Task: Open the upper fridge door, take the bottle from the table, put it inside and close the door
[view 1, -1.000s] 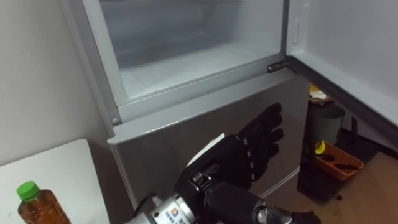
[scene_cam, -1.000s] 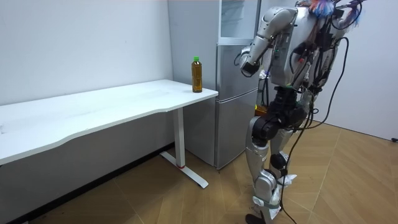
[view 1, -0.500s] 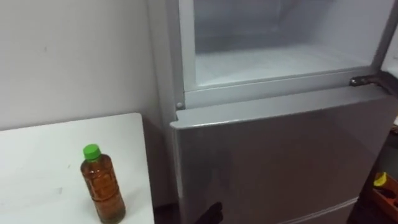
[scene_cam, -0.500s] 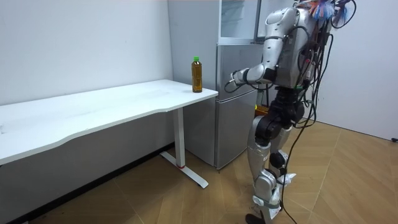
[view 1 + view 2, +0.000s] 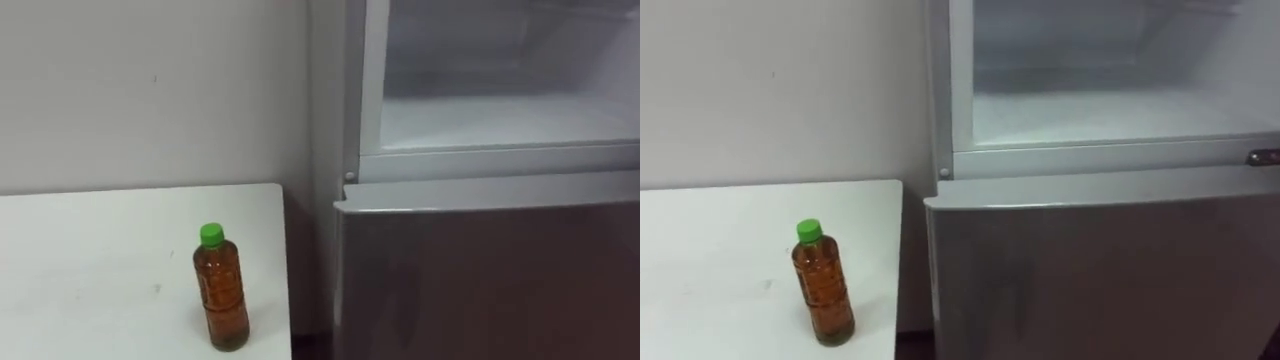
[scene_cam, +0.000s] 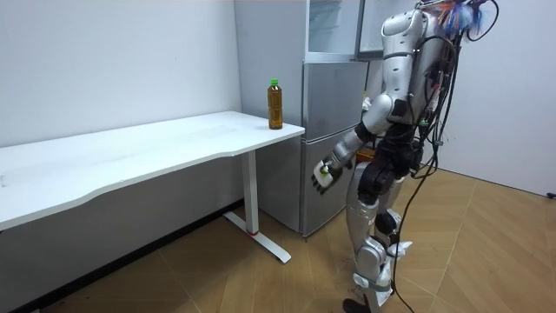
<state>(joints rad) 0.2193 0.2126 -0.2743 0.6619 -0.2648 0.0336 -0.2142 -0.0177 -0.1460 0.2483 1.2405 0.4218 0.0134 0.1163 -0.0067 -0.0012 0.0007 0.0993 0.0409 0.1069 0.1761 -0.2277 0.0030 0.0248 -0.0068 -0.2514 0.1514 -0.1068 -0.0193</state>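
The clear plastic bottle (image 5: pixel 222 292) of amber drink with a green cap stands upright on the white table (image 5: pixel 90 250), near the table edge closest to the fridge. Nothing touches it. In the room view it is exactly where it was a second ago and half a second ago.

The left hand (image 6: pixel 322 172) hangs low at thigh height in the room view. The bottle is well above it and away towards the room view's left, well apart from it. That view is too distant to tell whether the hand is spread or curled.

A second ago this hand was raised near the open top of the fridge. Half a second ago the arm was held out level towards the fridge front. Now the arm slopes down.

Just past the hand is the closed lower door of the tall silver-grey fridge (image 5: pixel 480 280). High above the hand, the white-lined upper compartment (image 5: pixel 500 115) stands open.

The robot stands on the same spot before the fridge. The eye views have swung left since the earlier pictures, which is the camera's own move: the table and bottle now sit nearer the middle.
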